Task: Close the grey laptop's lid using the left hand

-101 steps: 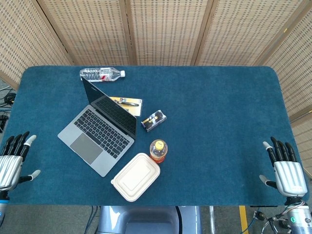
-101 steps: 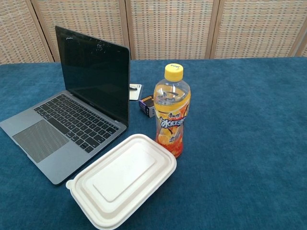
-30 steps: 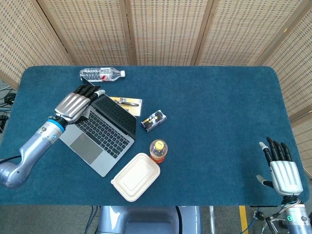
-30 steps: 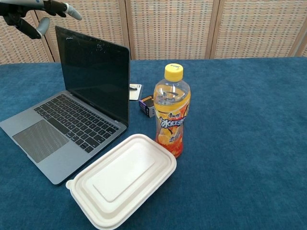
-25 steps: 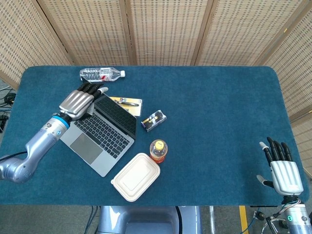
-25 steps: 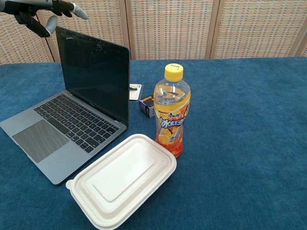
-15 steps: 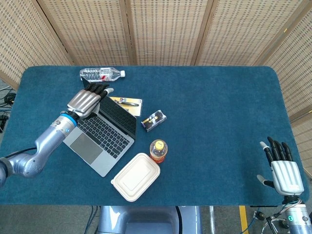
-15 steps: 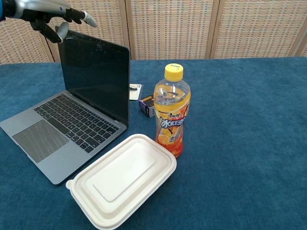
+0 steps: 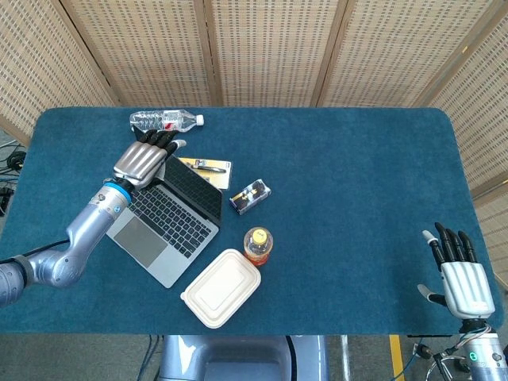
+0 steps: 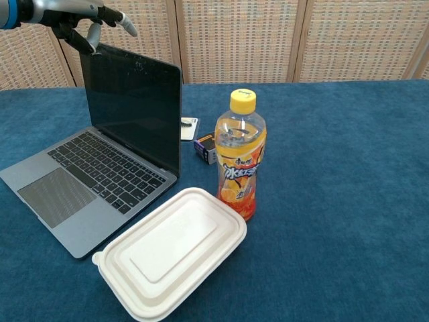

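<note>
The grey laptop [image 9: 159, 224] [image 10: 100, 181] stands on the left of the table with its lid upright and its dark screen facing the keyboard. My left hand [image 9: 143, 161] [image 10: 84, 19] hovers over the lid's top edge with its fingers half curled and holds nothing. In the chest view its thumb points down at the lid's upper left corner; contact cannot be told. My right hand [image 9: 459, 274] hovers open over the table's near right corner, far from the laptop.
An orange juice bottle [image 9: 258, 243] [image 10: 240, 154] and a white lidded food box [image 9: 221, 287] [image 10: 171, 251] stand just right of the laptop. Behind it lie a clear water bottle [image 9: 163, 121], a yellow card with a pen [image 9: 206, 168] and a small dark box [image 9: 250, 196].
My left hand has moved from the near left table edge up and forward to the lid's top edge, creeping right along it over the last second. The lid's angle is unchanged.
</note>
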Controlling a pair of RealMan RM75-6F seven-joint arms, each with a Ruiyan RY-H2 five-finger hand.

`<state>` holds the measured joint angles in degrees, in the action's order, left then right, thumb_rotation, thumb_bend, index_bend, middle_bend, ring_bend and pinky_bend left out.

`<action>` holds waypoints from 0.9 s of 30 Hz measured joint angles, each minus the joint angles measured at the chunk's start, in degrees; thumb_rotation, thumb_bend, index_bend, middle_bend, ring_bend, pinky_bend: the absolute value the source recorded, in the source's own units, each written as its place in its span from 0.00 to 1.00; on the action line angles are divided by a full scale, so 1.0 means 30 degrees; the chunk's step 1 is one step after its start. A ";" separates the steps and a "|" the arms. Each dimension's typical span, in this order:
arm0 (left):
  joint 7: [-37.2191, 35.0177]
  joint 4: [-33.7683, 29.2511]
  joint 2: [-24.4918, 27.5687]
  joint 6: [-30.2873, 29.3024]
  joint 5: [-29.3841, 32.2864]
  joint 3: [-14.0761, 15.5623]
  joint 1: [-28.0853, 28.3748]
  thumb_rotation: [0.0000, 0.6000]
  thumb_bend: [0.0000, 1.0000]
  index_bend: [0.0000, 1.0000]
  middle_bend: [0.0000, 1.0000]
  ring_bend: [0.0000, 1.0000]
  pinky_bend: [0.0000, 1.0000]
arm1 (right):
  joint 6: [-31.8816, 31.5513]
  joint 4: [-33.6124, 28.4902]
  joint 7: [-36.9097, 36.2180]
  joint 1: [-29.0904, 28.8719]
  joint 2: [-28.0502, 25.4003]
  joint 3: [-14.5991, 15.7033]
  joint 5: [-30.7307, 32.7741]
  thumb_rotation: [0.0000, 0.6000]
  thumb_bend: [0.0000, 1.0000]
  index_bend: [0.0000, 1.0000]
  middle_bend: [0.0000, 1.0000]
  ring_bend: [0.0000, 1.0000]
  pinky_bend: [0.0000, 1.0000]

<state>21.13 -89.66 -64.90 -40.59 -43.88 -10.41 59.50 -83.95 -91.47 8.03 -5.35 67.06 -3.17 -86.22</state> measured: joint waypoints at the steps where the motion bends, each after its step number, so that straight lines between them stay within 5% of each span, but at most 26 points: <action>1: -0.0017 0.0071 -0.0071 -0.0053 -0.0005 0.0027 0.0015 1.00 0.97 0.11 0.00 0.01 0.04 | 0.0001 -0.0004 -0.0004 0.0001 0.0000 0.0003 -0.0002 1.00 0.00 0.10 0.00 0.00 0.00; 27: -0.0702 0.0658 -0.0656 -0.0055 -0.0205 0.0268 0.0224 1.00 0.99 0.34 0.17 0.10 0.11 | 0.0008 0.0035 -0.0022 -0.0001 0.0018 0.0026 -0.0051 1.00 0.00 0.11 0.00 0.00 0.00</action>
<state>19.03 -87.69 -66.87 -40.76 -44.50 -9.61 60.17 -83.92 -91.36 7.97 -5.35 67.11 -3.09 -86.37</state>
